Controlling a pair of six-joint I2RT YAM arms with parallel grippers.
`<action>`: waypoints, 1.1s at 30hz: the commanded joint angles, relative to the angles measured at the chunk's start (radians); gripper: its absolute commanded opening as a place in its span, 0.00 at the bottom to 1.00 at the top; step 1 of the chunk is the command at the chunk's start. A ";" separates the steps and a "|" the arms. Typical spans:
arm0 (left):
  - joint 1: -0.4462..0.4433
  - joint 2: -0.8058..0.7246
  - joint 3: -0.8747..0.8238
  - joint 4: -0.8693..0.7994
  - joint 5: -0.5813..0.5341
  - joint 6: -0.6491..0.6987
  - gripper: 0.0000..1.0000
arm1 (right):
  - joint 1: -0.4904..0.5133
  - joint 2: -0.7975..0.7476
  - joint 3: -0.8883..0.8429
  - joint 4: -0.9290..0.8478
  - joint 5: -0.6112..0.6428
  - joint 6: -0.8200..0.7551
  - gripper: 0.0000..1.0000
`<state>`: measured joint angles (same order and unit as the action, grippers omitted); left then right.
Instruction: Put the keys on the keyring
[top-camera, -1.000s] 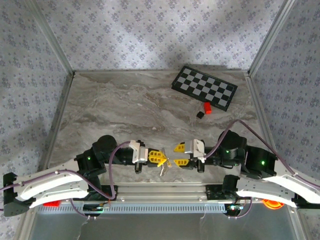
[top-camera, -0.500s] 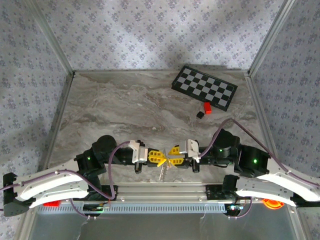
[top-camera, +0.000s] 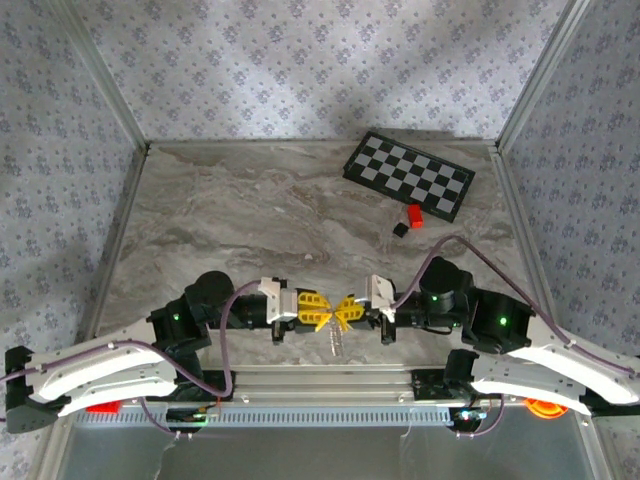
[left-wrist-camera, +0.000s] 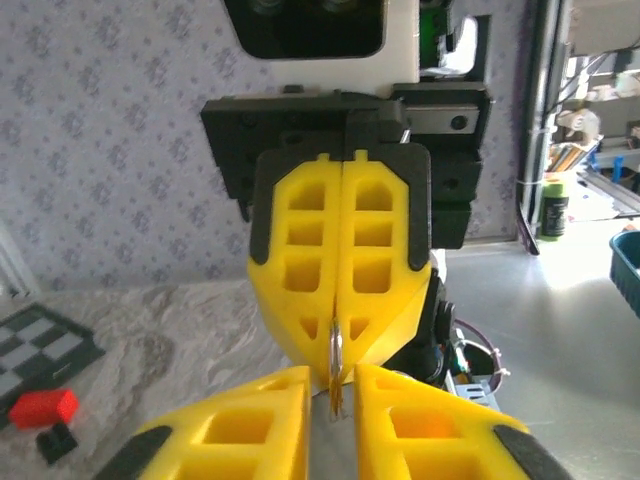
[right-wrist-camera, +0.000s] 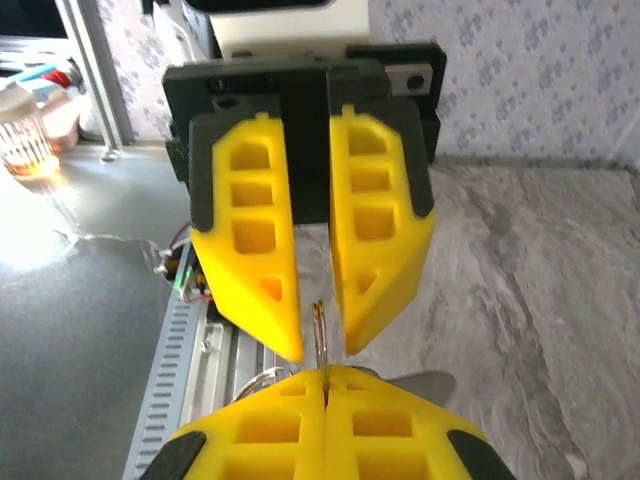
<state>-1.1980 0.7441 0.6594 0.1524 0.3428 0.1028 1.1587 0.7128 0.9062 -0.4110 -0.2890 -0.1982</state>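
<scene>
Seen from overhead, two robot arms faced each other tip to tip over a marbled table (top-camera: 250, 220), well nearer the camera than a black-and-white checkerboard (top-camera: 408, 176) and somewhat to its left. The right gripper (top-camera: 348, 309) had its yellow fingers pressed together on the keyring (left-wrist-camera: 335, 350), a thin metal loop seen edge-on in the wrist views and pinched at the very fingertips. The left gripper (top-camera: 322, 311) had its yellow fingers parted. The ring's edge stood in the gap between them, and no contact with either finger could be made out. Just on the side of the fingertips away from the checkerboard, the keys (top-camera: 336, 342) showed as a small, pale silvery cluster. They hung from the ring. A small red block (top-camera: 415, 216) and a smaller black block (top-camera: 399, 229) lay just beside the checkerboard's near edge, well apart from the grippers.
</scene>
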 joint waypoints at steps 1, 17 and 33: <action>-0.002 -0.039 0.041 -0.065 -0.094 0.006 0.26 | -0.009 -0.003 0.065 -0.085 0.065 0.004 0.00; 0.000 0.020 0.083 -0.120 -0.124 0.041 0.32 | -0.028 0.223 0.269 -0.389 0.138 -0.076 0.00; -0.002 0.072 0.083 -0.132 -0.150 0.077 0.30 | -0.036 0.235 0.273 -0.368 0.048 -0.089 0.00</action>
<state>-1.1980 0.8154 0.7120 0.0170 0.1932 0.1612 1.1297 0.9577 1.1507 -0.7883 -0.2108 -0.2749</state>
